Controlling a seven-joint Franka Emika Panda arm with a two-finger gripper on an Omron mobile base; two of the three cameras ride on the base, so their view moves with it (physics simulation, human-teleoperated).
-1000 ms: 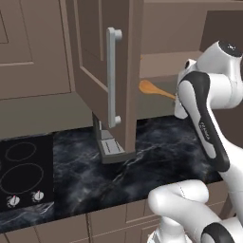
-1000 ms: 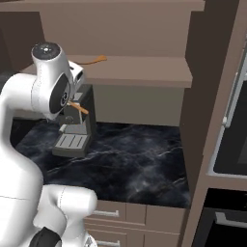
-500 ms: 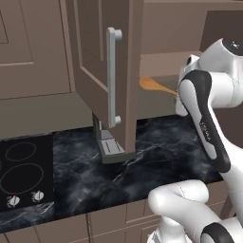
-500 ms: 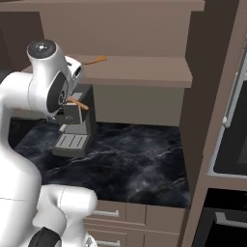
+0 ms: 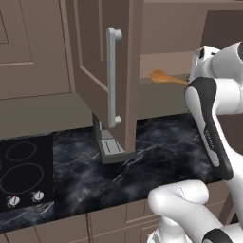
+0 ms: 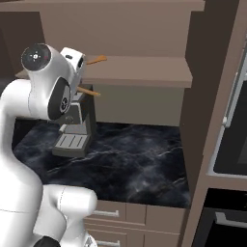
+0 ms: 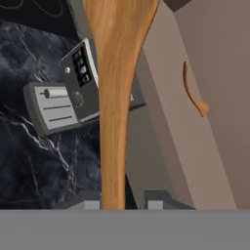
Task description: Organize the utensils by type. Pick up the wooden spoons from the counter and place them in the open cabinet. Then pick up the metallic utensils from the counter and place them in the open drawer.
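Gripper (image 7: 114, 202) clamped on a wooden spoon (image 7: 114, 97): in the hand view the handle rises from between the two finger tips, straight up the frame, widening toward the bowl at the top edge. In the left base view the oval bowl of the held spoon (image 5: 160, 76) projects leftward from behind the white arm, level with the front edge of the cabinet shelf (image 5: 166, 64). In the right base view its handle end (image 6: 89, 91) sticks out to the right of the wrist, just below the shelf lip.

Second wooden spoon (image 6: 96, 60) lies on the cabinet shelf (image 6: 144, 72), seen in the right base view just right of the hand, tilted slightly upward toward the right. In the hand view it appears as a slim curved shape (image 7: 194, 95) lying on the pale shelf surface.

Cabinet door (image 5: 107, 71) stands swung open toward the camera in the left base view, its long vertical silver bar handle (image 5: 112, 78) facing out.

Counter (image 6: 130, 159), black with pale veining, carries a grey coffee machine (image 6: 75, 130) at its far left in the right base view; the same machine (image 5: 109, 142) sits below the open door in the left base view. A black cooktop (image 5: 23, 171) with two knobs occupies the near left of the counter. Whether the held spoon touches the shelf cannot be determined.
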